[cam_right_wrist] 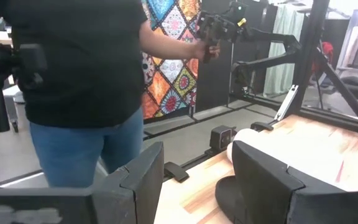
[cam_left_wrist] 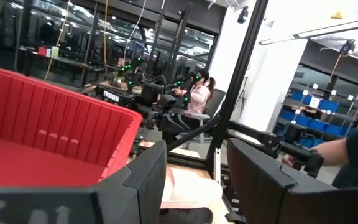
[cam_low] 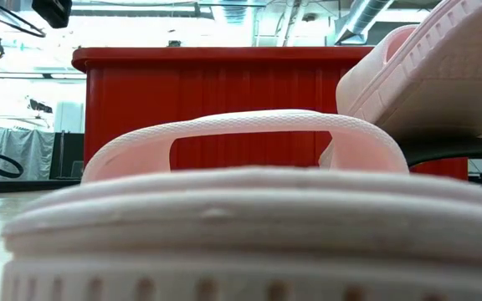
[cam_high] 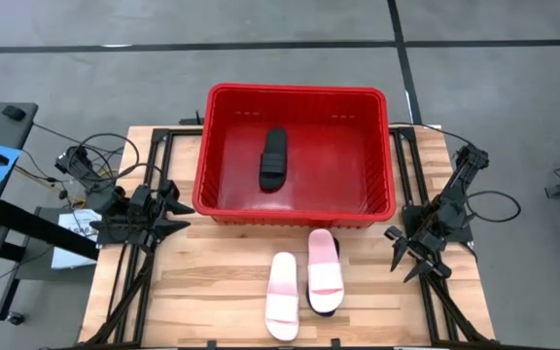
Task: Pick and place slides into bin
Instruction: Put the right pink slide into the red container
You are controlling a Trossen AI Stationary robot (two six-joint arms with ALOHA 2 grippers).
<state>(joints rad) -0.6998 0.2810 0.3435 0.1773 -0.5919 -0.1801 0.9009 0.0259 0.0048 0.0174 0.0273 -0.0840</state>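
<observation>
One black slide [cam_high: 273, 160] is already in the red bin [cam_high: 295, 94] — two pink ones [cam_high: 282, 295] and a black one underneath still wait on the table [cam_high: 202, 292], both grippers [cam_high: 168, 208] [cam_high: 411, 255] spread, empty.

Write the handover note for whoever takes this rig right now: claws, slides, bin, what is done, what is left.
Left claw: open, empty, parked at the table's left edge beside the bin.
Right claw: open, empty, parked at the table's right edge.
Done: one black slide lies inside the bin.
Left: three slides on the table in front of the bin. One pink slide lies flat on the wood. The other pink slide rests on top of the second black slide, which is mostly covered.
Neither claw is near a slide. A person stands beyond the table's edge in the right wrist view.
</observation>
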